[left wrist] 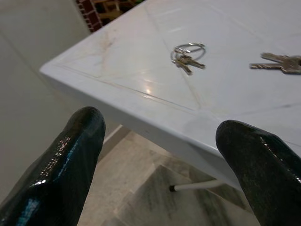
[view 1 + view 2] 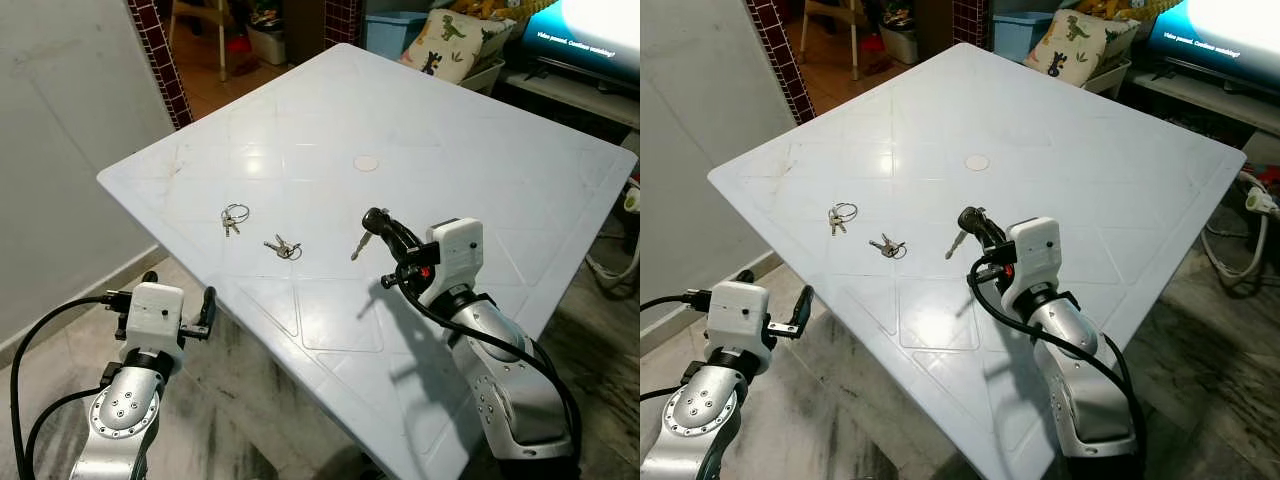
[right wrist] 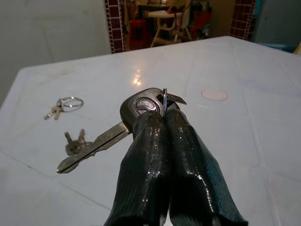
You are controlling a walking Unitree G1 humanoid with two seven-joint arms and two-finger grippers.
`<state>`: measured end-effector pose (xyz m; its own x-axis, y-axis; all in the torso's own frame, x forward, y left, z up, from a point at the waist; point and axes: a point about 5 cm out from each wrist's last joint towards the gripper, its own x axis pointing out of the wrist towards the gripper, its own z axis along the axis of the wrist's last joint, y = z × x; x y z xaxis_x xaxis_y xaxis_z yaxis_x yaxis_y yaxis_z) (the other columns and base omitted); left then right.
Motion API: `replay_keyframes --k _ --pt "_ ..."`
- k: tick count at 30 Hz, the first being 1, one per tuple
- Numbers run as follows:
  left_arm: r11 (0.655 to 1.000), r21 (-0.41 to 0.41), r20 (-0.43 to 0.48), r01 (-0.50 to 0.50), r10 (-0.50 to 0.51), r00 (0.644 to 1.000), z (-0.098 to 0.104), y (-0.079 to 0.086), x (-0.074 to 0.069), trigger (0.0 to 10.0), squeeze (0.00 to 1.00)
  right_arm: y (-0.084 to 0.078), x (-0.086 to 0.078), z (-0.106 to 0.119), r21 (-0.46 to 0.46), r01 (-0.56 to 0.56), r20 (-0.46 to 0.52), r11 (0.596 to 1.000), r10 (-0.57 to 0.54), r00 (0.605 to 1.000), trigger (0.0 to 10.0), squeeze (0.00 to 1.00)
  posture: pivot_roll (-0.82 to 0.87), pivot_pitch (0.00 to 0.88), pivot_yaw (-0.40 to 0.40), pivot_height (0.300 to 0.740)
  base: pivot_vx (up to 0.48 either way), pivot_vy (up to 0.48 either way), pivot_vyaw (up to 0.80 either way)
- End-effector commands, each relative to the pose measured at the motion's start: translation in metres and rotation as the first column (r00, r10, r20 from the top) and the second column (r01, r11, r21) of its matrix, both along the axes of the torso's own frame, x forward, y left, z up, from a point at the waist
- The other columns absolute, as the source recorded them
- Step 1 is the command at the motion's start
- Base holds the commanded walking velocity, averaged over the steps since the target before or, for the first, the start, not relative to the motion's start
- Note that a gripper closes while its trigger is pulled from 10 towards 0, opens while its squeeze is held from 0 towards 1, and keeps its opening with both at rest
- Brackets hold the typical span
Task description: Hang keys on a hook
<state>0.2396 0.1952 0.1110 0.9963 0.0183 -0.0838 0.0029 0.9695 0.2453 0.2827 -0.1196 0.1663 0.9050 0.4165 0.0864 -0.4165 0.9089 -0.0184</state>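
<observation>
Black-headed key (image 3: 141, 107) is pinched in my closed right hand (image 2: 384, 226) above the white surface (image 2: 480, 160), two more key bunches (image 2: 283, 246) lie untouched, my open left hand (image 2: 178, 300) waits below, and hanging remains.

Glossy white plastic table (image 2: 450, 180), metal keys (image 2: 283, 247)
</observation>
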Motion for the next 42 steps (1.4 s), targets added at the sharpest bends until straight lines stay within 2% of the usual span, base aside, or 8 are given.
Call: replay_keyframes --k 1,10,42 --pt "0.999 0.010 -0.002 -0.030 0.030 1.000 -0.001 0.005 0.000 10.0 0.00 0.002 -0.005 0.008 0.009 -0.015 0.023 1.000 0.015 1.000 10.0 0.00 0.02 0.121 0.034 0.740 0.000 0.000 0.00" --pt "0.999 0.018 0.003 -0.028 0.028 1.000 -0.002 0.004 0.003 10.0 0.00 0.004 -0.009 0.006 0.008 -0.004 0.003 1.000 0.004 1.000 10.0 0.00 0.02 0.123 0.038 0.740 0.000 0.032 0.00" --pt "1.000 0.005 -0.003 -0.022 0.022 1.000 -0.003 0.004 0.006 10.0 0.00 0.012 -0.002 0.006 0.019 -0.011 -0.005 1.000 0.011 1.000 10.0 0.00 0.03 0.101 0.036 0.740 0.000 0.363 0.00"
